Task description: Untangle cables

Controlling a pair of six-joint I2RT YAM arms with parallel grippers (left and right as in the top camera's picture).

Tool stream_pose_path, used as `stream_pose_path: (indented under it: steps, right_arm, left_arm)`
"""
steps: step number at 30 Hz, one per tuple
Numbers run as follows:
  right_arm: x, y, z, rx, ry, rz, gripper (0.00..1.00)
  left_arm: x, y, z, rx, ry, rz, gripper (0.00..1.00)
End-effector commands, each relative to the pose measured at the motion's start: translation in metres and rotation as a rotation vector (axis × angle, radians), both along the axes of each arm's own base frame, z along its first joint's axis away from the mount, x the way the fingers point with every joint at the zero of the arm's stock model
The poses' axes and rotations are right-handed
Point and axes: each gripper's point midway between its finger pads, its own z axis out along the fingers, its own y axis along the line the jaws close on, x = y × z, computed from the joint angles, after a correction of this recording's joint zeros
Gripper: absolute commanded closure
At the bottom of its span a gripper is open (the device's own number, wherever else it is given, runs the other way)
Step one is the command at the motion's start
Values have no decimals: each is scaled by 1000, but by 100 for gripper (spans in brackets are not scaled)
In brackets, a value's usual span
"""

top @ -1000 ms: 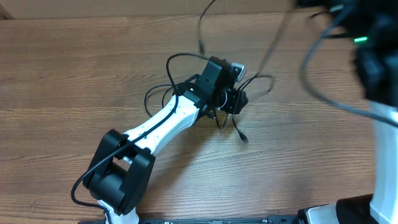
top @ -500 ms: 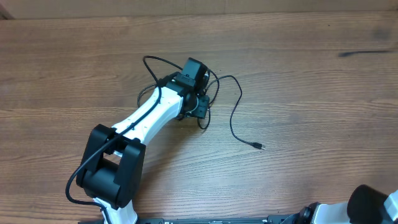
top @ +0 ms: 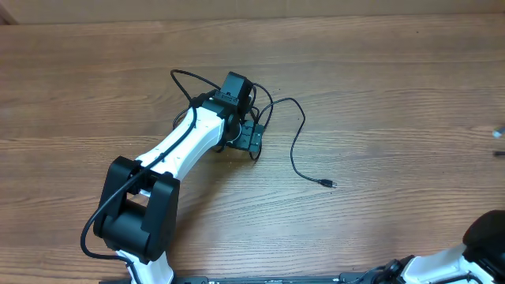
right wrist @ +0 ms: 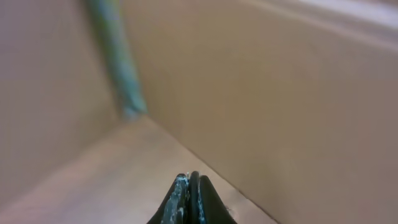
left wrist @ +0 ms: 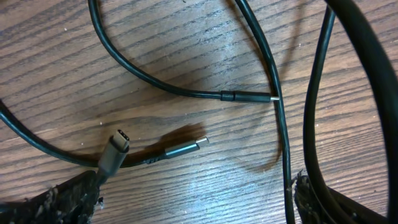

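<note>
Your left gripper (top: 251, 140) hangs low over the middle of the wooden table (top: 394, 87), directly above the cables (top: 268, 106), which lie in a loose tangle under and around it. One cord (top: 294, 155) runs out of the tangle towards your right, arches, then trails down across the wood to a small plug (top: 329, 184) that lies well apart from the rest. In the left wrist view the gripper is released: its two fingertips (left wrist: 65, 200) sit far apart at the bottom corners, with bare wood and cable between them. A grey plug (left wrist: 117, 148) rests just beside the left fingertip, a second plug (left wrist: 185, 147) lies flat near it, and a third (left wrist: 249, 97) touches a cord that crosses it. Two more cords run down close to the other fingertip. Only a part of your right arm (top: 481, 237) shows at the bottom corner of the overhead view. In its own wrist view, the right gripper (right wrist: 190, 198) is clenched on a thin cable, facing a blurred beige surface (right wrist: 280, 93) away from the other cables.
</note>
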Motion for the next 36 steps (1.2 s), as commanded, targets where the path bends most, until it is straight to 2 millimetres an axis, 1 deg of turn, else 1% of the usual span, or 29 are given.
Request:
stream_pose_path:
  steps: [1, 2, 4, 6, 7, 10, 12, 15, 18, 19, 20, 21, 22, 23, 24, 26, 29, 32, 34, 36]
  right_arm:
    - [-48, -41, -20, -13, 60, -169, 96]
    - [-61, -54, -31, -5, 73, -209, 96]
    - [-82, -74, -44, 7, 72, -265, 96]
    - [-99, -89, -52, 14, 63, -296, 96]
    - [-103, -93, -56, 25, 54, -290, 96]
    - [-103, -100, -68, 89, -9, -235, 96]
    - [-104, -105, -81, 145, -43, -242, 96]
    - [-99, -108, -120, 263, -46, -238, 95]
    - [-83, -97, -175, 422, -2, -195, 91]
    - [-80, -91, -190, 462, 26, -191, 85]
    - [-78, -87, -204, 496, 54, -191, 67]
    - [-77, -82, -216, 527, 81, -199, 30]
    - [-79, -80, -222, 548, 90, -229, 8]
    - [-82, -79, -225, 561, 88, -273, 0]
    - [-86, -79, -225, 572, 80, -321, 0]
    - [-89, -76, -217, 591, 52, -368, 0]
    - [-93, -69, -190, 617, -21, -426, 0]
    - [-91, -59, -153, 606, -104, -447, 0]
    - [-86, -49, -122, 559, -144, -416, 0]
    - [-79, -35, -90, 513, -182, -373, 0]
  left_arm:
    - [3, 2, 2, 12, -14, 0, 1]
    - [3, 2, 2, 12, -14, 0, 1]
    - [3, 2, 2, 12, -14, 0, 0]
    - [3, 2, 2, 12, -14, 0, 1]
    - [3, 2, 2, 12, -14, 0, 0]
    - [3, 2, 2, 12, -14, 0, 0]
    - [3, 2, 2, 12, -14, 0, 0]
    - [3, 2, 2, 12, -15, 0, 1]
    - [3, 1, 2, 11, -16, 0, 1]
    - [3, 1, 2, 11, -17, 0, 0]
    - [3, 1, 2, 11, -17, 0, 1]
    - [3, 1, 2, 11, -17, 0, 1]
    - [3, 1, 2, 11, -16, 0, 1]
    - [3, 1, 2, 11, -17, 0, 1]
    - [3, 1, 2, 11, -17, 0, 1]
    - [3, 1, 2, 11, -17, 0, 0]
    - [3, 1, 2, 11, -16, 0, 1]
    - [3, 1, 2, 11, -16, 0, 1]
    - [3, 1, 2, 11, -17, 0, 0]
    - [3, 1, 2, 11, -16, 0, 0]
